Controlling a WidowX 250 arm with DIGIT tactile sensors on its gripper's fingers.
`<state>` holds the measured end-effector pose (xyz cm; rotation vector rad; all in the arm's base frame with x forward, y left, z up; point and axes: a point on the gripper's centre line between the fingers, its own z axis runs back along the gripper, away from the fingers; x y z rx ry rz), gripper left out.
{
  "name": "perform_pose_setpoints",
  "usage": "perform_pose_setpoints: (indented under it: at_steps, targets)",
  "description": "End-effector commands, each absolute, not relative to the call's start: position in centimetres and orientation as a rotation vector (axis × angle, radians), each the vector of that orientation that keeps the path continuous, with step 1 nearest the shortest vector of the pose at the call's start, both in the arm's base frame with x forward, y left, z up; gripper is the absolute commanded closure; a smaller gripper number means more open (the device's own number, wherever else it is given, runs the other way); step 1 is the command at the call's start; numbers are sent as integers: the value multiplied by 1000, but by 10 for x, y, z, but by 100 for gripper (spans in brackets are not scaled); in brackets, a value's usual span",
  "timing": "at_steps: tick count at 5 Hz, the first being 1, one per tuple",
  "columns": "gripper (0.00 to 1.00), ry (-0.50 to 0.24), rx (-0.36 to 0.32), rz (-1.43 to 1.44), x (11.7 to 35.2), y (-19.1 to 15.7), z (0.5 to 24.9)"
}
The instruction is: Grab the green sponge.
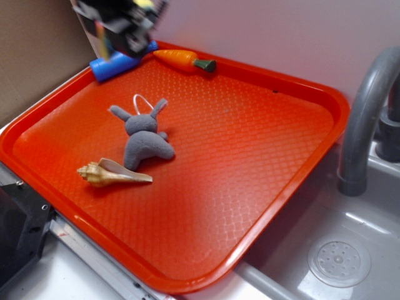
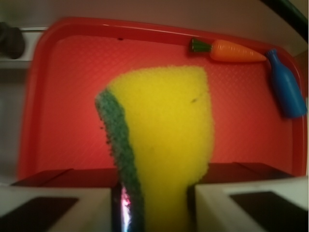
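In the wrist view the green sponge (image 2: 164, 140), yellow foam with a dark green scouring layer on its left side, stands pinched between my two fingers (image 2: 58, 208). My gripper (image 2: 157, 203) is shut on it and holds it above the orange tray (image 2: 67, 96). In the exterior view my gripper (image 1: 128, 25) is raised over the tray's far left corner, blurred; the sponge shows there only as a small yellow patch at the top edge.
On the tray (image 1: 250, 156) lie a grey plush rabbit (image 1: 144, 134), a seashell (image 1: 109, 174), an orange toy carrot (image 1: 184, 60) and a blue bottle (image 1: 119, 62). A grey faucet (image 1: 365, 119) and sink (image 1: 337, 250) are on the right.
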<state>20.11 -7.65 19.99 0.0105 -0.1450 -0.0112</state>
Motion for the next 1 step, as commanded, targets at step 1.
perform_pose_setpoints:
  at_steps: [1]
  targets:
    - [100, -136, -116, -122, 200, -81, 203]
